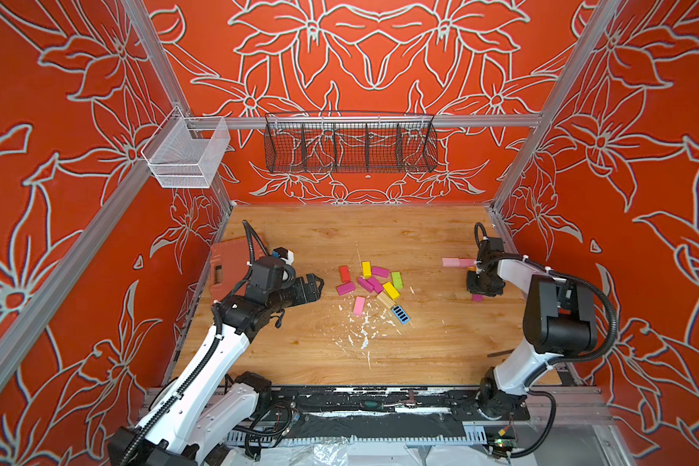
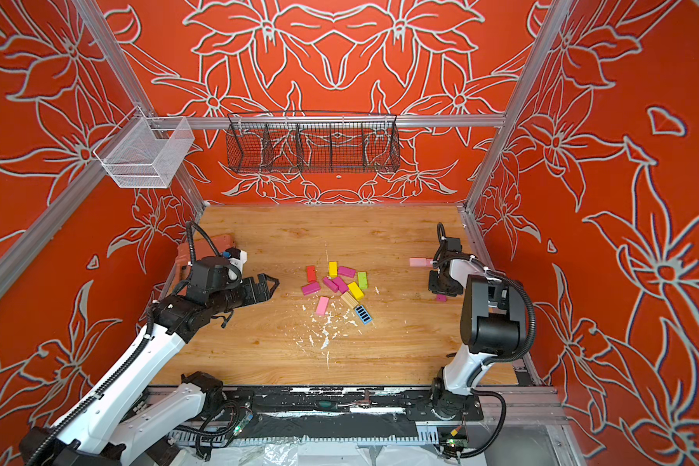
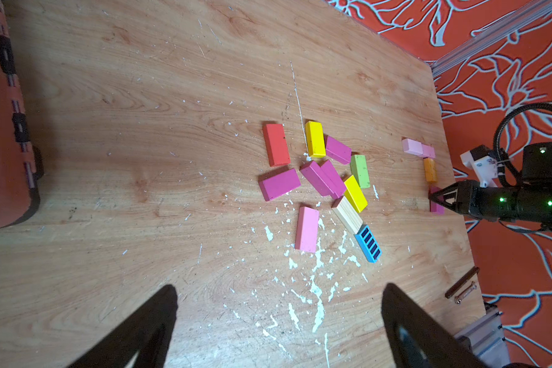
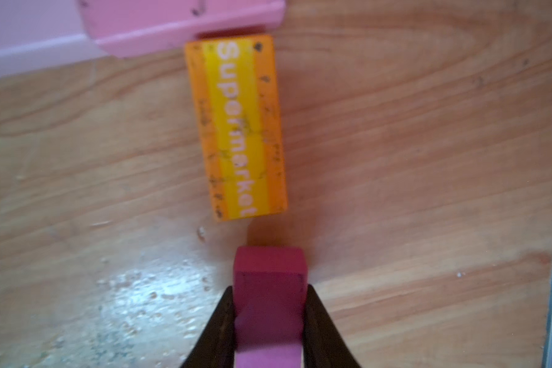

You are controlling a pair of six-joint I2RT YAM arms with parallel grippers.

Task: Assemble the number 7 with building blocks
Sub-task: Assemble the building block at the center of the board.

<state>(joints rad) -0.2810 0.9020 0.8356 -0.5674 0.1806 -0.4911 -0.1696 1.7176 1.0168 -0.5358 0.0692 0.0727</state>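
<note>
At far left we find the red-brown tool case (image 1: 229,262). The left gripper (image 1: 319,287) hovers empty, jaws spread wide, left of the loose building blocks (image 1: 374,284) heaped at the centre of the table (image 1: 420,355). At right, the number 7 (image 3: 427,151) is partly built: two pink blocks (image 3: 413,146) end to end, with an orange block (image 4: 236,127) on their near side. The right gripper (image 4: 269,288) clamps a magenta block (image 4: 270,264) just near of the orange one, not touching it.
</note>
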